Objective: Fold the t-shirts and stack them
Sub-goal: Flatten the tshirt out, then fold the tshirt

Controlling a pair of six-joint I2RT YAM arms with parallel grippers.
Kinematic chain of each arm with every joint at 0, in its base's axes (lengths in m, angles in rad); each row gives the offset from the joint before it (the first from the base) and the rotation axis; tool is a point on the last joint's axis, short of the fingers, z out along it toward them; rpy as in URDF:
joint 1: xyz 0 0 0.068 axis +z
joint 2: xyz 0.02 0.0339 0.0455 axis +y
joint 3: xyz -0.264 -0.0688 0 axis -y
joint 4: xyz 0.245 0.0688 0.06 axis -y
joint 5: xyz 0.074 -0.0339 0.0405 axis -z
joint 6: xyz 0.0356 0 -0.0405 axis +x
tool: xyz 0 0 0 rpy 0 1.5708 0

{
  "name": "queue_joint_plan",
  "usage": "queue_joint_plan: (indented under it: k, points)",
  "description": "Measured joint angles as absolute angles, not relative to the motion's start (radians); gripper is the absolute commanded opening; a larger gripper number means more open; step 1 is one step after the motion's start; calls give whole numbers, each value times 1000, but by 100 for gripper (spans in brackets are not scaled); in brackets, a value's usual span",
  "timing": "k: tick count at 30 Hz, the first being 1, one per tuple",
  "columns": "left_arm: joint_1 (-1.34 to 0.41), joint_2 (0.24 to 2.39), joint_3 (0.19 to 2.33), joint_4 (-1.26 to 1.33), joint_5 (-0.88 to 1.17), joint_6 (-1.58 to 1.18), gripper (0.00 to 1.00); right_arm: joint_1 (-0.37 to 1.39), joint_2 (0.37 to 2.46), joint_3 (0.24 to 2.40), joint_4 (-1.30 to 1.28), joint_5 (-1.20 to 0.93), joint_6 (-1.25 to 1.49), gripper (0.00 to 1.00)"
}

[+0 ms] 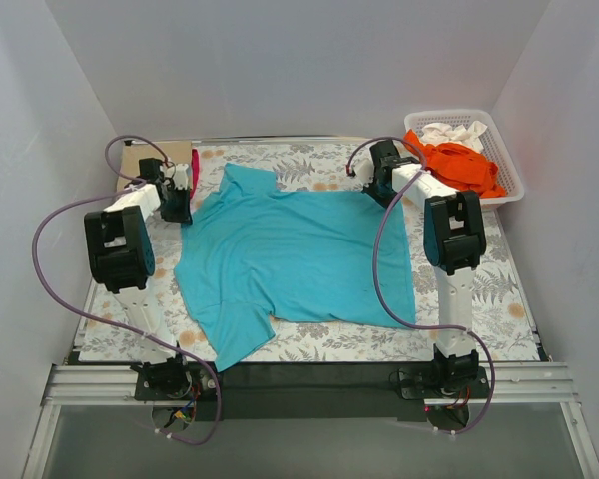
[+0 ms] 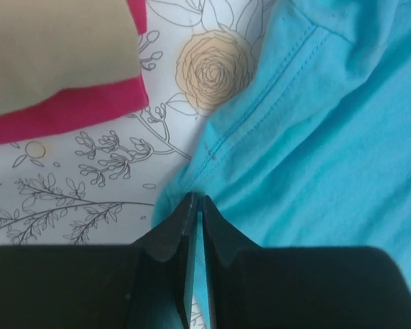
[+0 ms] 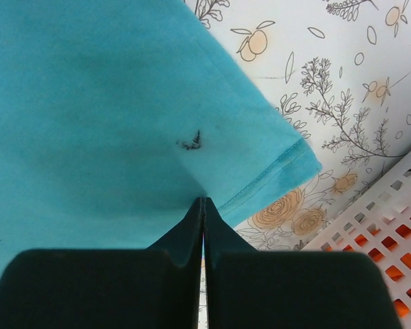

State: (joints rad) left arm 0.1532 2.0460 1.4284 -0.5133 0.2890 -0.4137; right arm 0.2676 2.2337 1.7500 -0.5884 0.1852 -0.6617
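Note:
A turquoise t-shirt (image 1: pixel 299 254) lies spread flat on the floral table cloth (image 1: pixel 489 299). My left gripper (image 1: pixel 183 212) is shut on its far left edge, with teal cloth between the fingers in the left wrist view (image 2: pixel 197 199). My right gripper (image 1: pixel 372 185) is shut on the shirt's far right corner, near the stitched hem (image 3: pixel 203 200). A folded tan shirt (image 2: pixel 55 48) lies on a folded magenta-red shirt (image 2: pixel 75 110) just beyond my left gripper. An orange shirt (image 1: pixel 464 165) and a white shirt (image 1: pixel 454 133) lie crumpled in the basket.
The white lattice basket (image 1: pixel 514 175) stands at the far right corner, close to my right gripper; its wall shows in the right wrist view (image 3: pixel 383 219). White walls enclose the table on three sides. Purple cables loop from both arms.

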Motion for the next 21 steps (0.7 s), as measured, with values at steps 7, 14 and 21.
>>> queue_joint_plan:
  k: [7,14,21]
  points:
    - [164,1978,1310,-421,243,-395,6,262,2234,1744,-564,205,-694,1]
    - [230,1935,1261,-441,231,-349,14,261,2217,1709,-541,177,-717,1]
    - [231,1942,1383,-606,346,-312,30,261,2157,1681,-559,79,-714,27]
